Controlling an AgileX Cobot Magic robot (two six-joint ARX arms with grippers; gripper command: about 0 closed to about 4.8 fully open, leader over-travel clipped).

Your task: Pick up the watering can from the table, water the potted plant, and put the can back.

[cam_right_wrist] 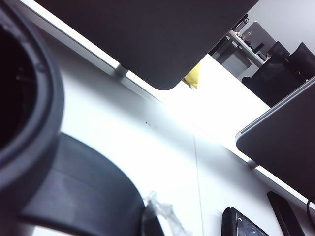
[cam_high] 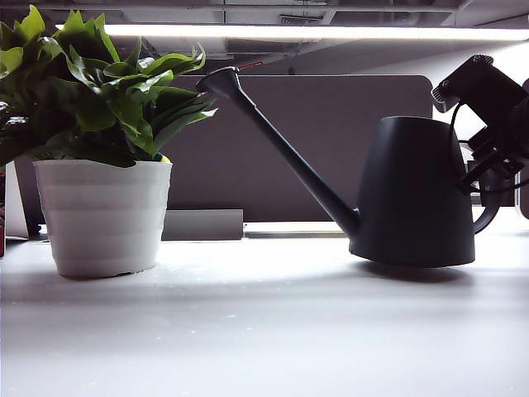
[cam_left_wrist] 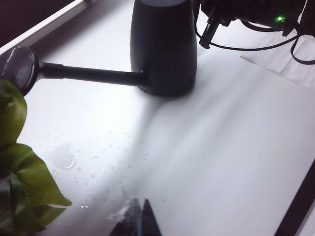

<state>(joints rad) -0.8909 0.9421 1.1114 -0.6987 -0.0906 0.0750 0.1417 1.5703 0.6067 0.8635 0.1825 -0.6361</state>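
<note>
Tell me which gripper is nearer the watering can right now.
Right. The right gripper is shut on the loop handle of the watering can, at its far side from the potted plant. The left gripper hovers apart, beside the plant's leaves.

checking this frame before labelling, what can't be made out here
- Right gripper: exterior view, jaws hard to make out against the dark handle; shut on the handle in its wrist view.
- Left gripper: only blurred tips at its wrist view's edge; jaw state unclear.
- Potted plant: leaves cut off by the exterior view's left edge.
- Water inside the can: opaque walls.
</note>
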